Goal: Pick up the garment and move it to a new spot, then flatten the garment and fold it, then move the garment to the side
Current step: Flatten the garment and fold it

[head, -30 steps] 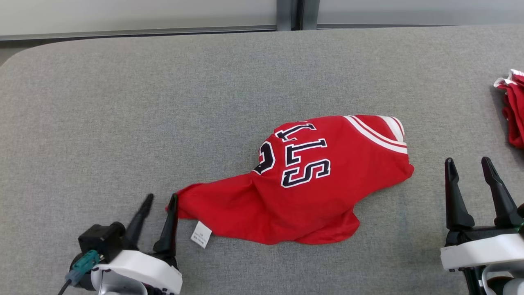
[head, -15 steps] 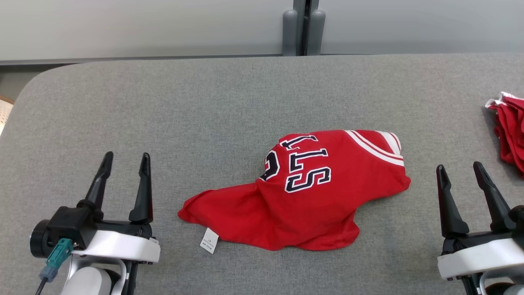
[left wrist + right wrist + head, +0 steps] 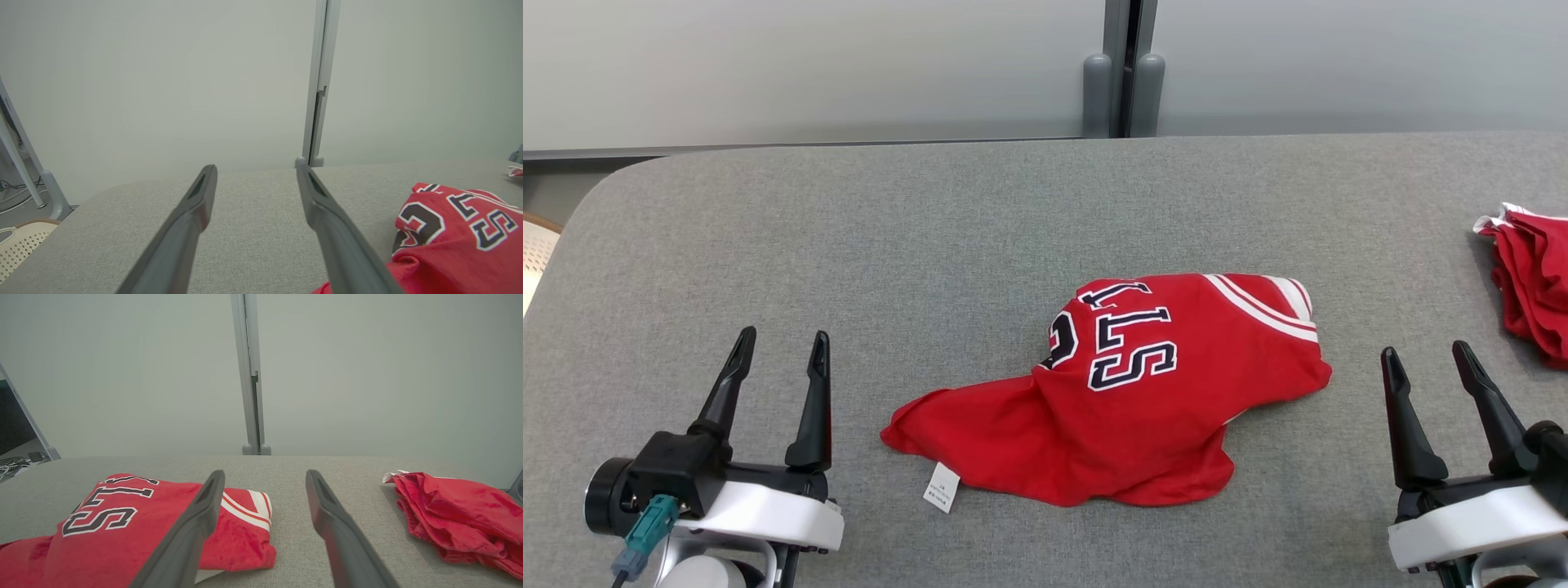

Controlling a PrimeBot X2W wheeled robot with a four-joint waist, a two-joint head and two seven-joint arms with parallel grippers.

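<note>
The garment (image 3: 1143,408), a red jersey with dark white-edged lettering and white trim, lies folded and a bit rumpled on the grey table (image 3: 947,220), with a white label sticking out at its near left. It shows at the lower right of the left wrist view (image 3: 457,232) and at the lower left of the right wrist view (image 3: 122,522). My left gripper (image 3: 783,341) rests open at the lower left, apart from the garment. At the lower right my right gripper (image 3: 1423,353) stands open, nothing between its fingers.
A second red garment (image 3: 1531,282) is bunched at the table's right edge, also seen in the right wrist view (image 3: 453,514). A pale wall with a grey vertical post (image 3: 1123,82) runs behind the table. A perforated basket pokes in at far left.
My left gripper opened fully and rose away from the garment's left corner. The head camera tilted up, so the whole scene sits lower.
</note>
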